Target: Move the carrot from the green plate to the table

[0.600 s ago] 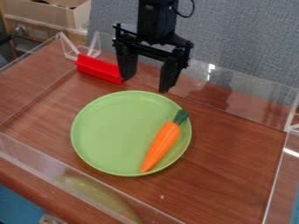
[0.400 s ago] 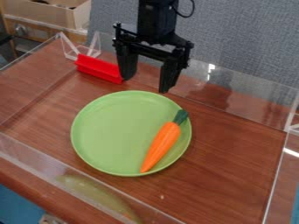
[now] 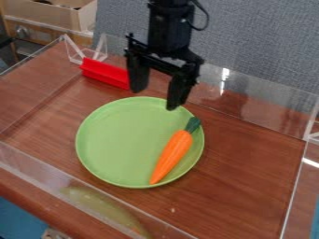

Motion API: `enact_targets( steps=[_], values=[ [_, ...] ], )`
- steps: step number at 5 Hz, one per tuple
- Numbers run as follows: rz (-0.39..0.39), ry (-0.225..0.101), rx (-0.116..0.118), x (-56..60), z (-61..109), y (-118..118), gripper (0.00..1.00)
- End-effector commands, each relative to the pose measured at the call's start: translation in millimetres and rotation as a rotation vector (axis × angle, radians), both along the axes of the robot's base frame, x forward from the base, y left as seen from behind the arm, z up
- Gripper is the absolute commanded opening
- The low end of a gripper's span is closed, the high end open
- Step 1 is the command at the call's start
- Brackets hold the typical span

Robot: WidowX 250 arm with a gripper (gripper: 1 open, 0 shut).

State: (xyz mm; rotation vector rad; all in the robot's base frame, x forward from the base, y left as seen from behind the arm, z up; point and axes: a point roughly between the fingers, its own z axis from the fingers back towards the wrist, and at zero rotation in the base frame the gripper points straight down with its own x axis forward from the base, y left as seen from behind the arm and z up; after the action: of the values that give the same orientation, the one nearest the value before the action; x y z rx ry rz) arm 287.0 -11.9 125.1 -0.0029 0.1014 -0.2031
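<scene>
- Orange is the colour of the carrot (image 3: 173,155), and it has a small dark green tip at its top end.
- It lies flat on the green plate (image 3: 112,140), on the right side of it.
- Its green tip points up and to the right, close to the plate's rim. Its thin orange end points down and to the left, near the rim at the front.
- Round and light green, the plate sits in the middle of the table (image 3: 249,159). It is much wider than the carrot.
- Shiny reddish-brown wood makes up the table top. Low clear plastic walls (image 3: 284,93) stand along its edges.
- Black and pointing down, the end effector (image 3: 157,88) hangs over the far edge of the plate.
- Its two fingers are spread wide apart, and nothing is between them.
- One finger (image 3: 178,91) reaches down near the plate's far rim, just above and to the left of the carrot's green tip. It does not touch the carrot.
- Red is the colour of a block (image 3: 104,73) that lies on the table behind the plate, to the left of the end effector. Part of it is hidden behind the left finger.
- Grey cloth (image 3: 262,37) covers the wall behind the table.
- Brown cardboard boxes (image 3: 50,17) stand at the top left, past the clear wall.
</scene>
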Motion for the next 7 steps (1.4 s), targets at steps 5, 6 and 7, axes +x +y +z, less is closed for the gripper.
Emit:
enact_targets(
  steps=[5, 6, 7],
  values=[
    [0.174, -0.131, 0.061, 21.8, 2.2, 7.6, 1.00],
    [0.156, -0.136, 0.059, 26.8, 6.5, 7.7, 1.00],
    [0.152, -0.140, 0.059, 29.1, 10.2, 9.9, 1.00]
  ],
)
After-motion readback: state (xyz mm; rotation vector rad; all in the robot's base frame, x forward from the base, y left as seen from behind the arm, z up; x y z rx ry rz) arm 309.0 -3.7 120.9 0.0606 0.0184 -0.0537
